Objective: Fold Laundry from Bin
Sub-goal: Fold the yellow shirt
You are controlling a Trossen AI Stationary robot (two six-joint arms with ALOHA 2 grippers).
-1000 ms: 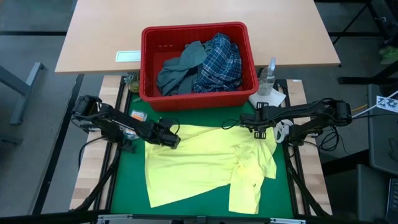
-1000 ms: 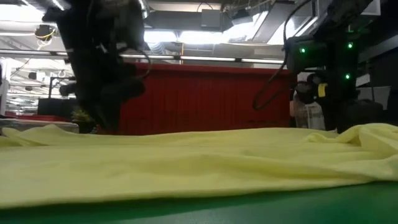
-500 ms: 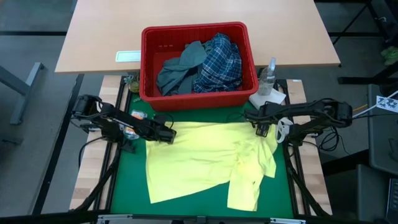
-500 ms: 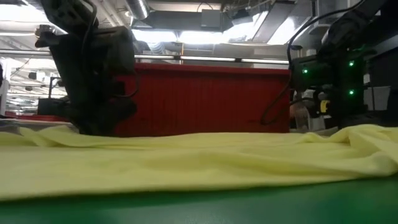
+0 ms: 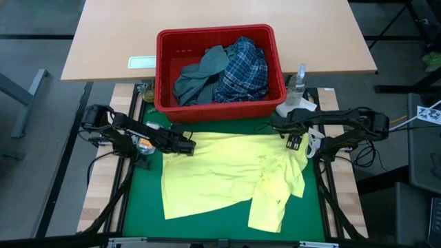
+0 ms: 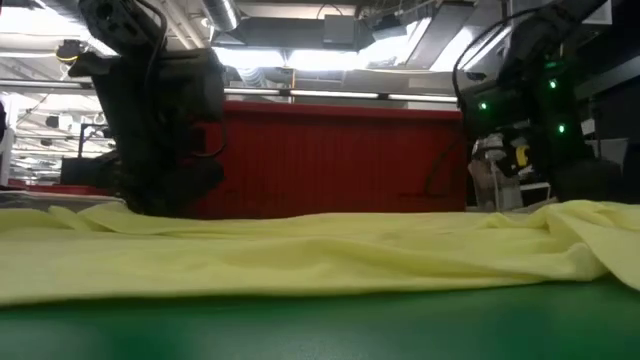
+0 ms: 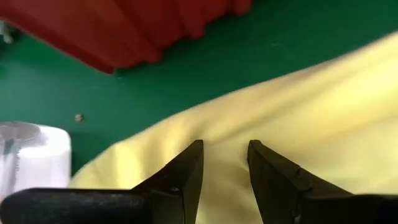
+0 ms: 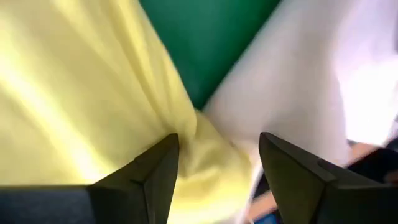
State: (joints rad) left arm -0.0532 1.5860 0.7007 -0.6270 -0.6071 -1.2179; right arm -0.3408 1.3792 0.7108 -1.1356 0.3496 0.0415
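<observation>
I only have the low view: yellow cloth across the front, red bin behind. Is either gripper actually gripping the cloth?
Observer: No. The left wrist view shows the left gripper with its fingers apart over the yellow garment, nothing pinched between them.
Operator: And the right one?
Observer: The right gripper is open too, over the garment's corner beside the white paper towel.
Operator: What is in the bin?
Observer: From above, the bin holds a grey-blue garment and a plaid shirt.
</observation>
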